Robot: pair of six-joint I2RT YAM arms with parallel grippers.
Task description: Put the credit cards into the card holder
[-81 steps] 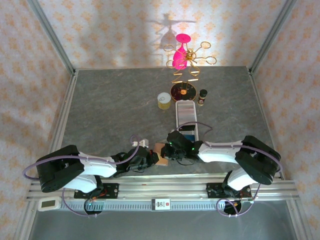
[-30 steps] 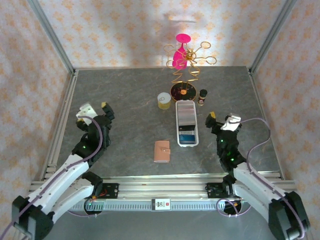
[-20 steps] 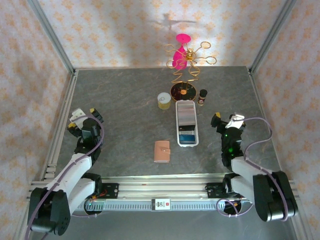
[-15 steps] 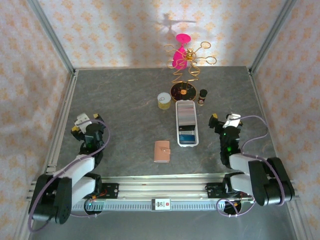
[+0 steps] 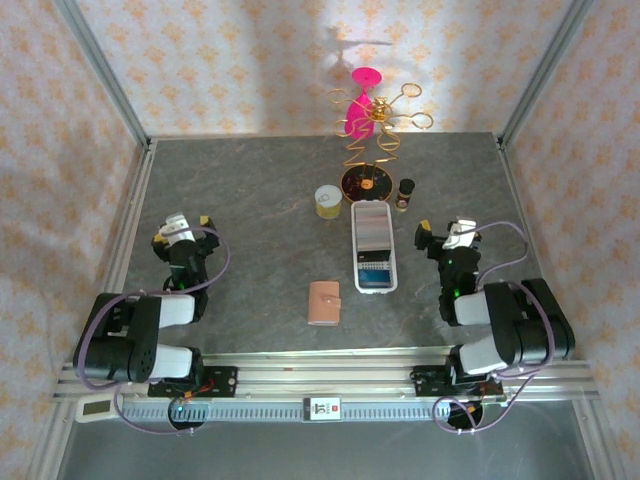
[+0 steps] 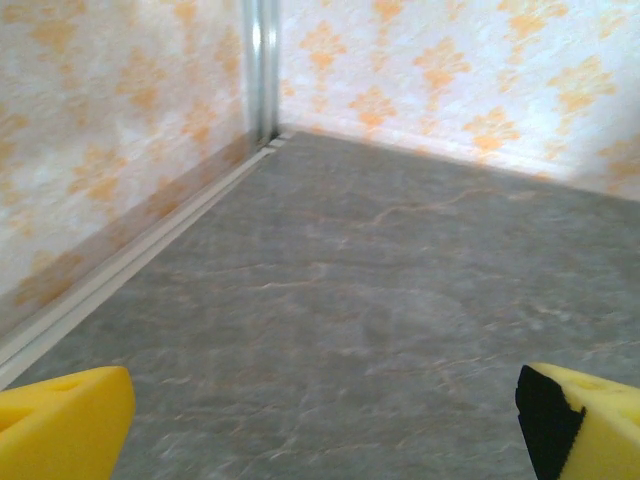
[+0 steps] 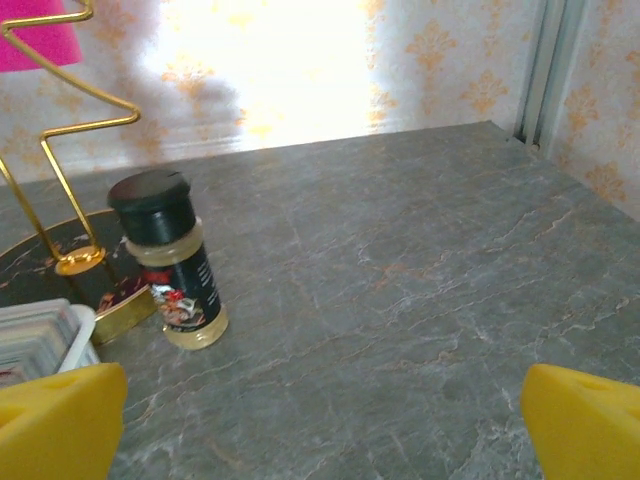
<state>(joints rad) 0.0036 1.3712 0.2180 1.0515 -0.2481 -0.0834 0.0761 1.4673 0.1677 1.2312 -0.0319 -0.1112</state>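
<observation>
The tan card holder [image 5: 324, 302] lies folded shut on the grey table, between the two arms and touched by neither. A blue credit card [image 5: 374, 274] lies in the near end of the long white tray [image 5: 372, 208], right of the holder. My left gripper [image 5: 182, 231] hangs over the left side of the table, open, with bare table between its yellow fingertips [image 6: 62, 420]. My right gripper [image 5: 446, 232] is just right of the tray, also open, and nothing lies between its fingertips [image 7: 585, 428]. In the right wrist view the tray's corner [image 7: 82, 325] shows at the left edge.
A black-capped spice jar [image 7: 170, 262] [image 5: 405, 193] stands behind the tray. Beside it is a dark round base [image 5: 364, 182] carrying a gold wire stand and a pink glass [image 5: 364, 100]. A small yellow tin [image 5: 327, 201] sits left of the tray. Patterned walls enclose the table.
Both grippers left the card holder, swung outward and drew back to the table's sides as the arms folded. The holder, tray and card stayed in place.
</observation>
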